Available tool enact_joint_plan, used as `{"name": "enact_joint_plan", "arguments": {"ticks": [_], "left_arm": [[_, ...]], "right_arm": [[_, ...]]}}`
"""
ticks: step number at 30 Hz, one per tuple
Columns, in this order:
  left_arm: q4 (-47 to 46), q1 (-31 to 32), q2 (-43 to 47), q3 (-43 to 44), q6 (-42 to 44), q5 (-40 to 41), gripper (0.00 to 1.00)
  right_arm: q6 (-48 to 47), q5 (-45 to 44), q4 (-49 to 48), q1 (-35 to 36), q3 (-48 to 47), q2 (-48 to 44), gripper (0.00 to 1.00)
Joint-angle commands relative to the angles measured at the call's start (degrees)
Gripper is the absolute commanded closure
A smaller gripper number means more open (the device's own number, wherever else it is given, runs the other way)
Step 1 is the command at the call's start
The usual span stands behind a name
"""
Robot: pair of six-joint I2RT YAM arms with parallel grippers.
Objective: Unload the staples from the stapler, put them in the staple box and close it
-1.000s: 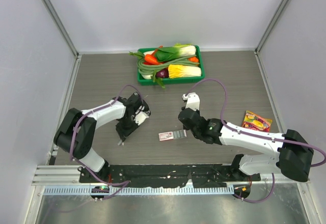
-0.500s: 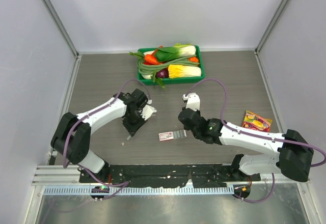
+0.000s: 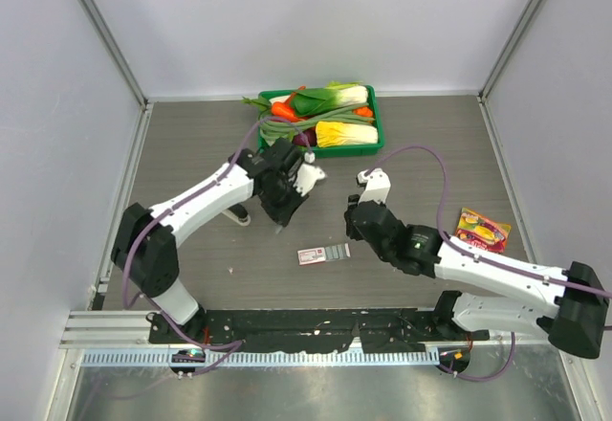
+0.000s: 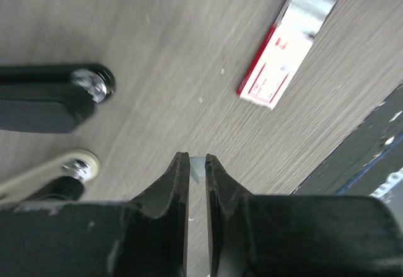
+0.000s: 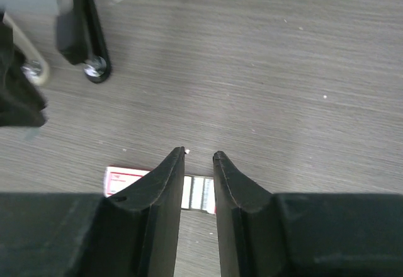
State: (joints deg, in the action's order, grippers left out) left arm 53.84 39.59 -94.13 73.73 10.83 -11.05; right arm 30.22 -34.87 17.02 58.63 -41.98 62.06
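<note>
Two staplers lie on the table left of centre, one black, one cream and black; both [image 4: 47, 171] show in the left wrist view. My left gripper [image 3: 281, 212] hangs to the right of them, apart from them. Its jaws are nearly closed on a small pale silvery strip of staples [image 4: 197, 167] at the fingertips [image 4: 182, 163]. My right gripper [image 3: 354, 228] hovers well above the table, behind and to the right of the red-and-white staple box [image 3: 311, 255], jaws a little apart and empty. More silvery staples [image 5: 200, 193] lie at the box's open end.
A green tray [image 3: 375, 140] of vegetables stands at the back centre. A colourful snack packet [image 3: 482, 229] lies at the right. A tiny pale speck [image 3: 229, 270] lies near the front left. Grey walls enclose the table.
My left gripper has lifted the strip of staples and moved up and right, leaving the staplers on the table. My right gripper has risen slightly near the box.
</note>
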Motion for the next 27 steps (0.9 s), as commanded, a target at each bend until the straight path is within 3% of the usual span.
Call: {"name": "enact_joint_plan", "arguments": {"ticks": [1, 9, 18, 27], "left_arm": [[1.52, -2.5, 4.65, 10.43, -1.33, -8.26, 0.85], [-0.41, -11.37, 8.08, 17.67, -7.49, -27.87, 0.83], [-3.83, -16.83, 10.98, 19.51, -16.71, -50.45, 0.8], [-11.11, -17.01, 14.67, 17.41, -23.66, -55.13, 0.76]], "right_arm": [[-0.59, 4.71, -7.94, -0.27, 0.84, -5.8, 0.67], [0.37, 22.2, -22.89, -1.15, 2.51, -10.56, 0.54], [3.97, 37.24, -36.7, -3.79, 1.02, -10.65, 0.5], [5.73, 40.85, -41.97, -4.05, -0.21, -8.89, 0.5]]}}
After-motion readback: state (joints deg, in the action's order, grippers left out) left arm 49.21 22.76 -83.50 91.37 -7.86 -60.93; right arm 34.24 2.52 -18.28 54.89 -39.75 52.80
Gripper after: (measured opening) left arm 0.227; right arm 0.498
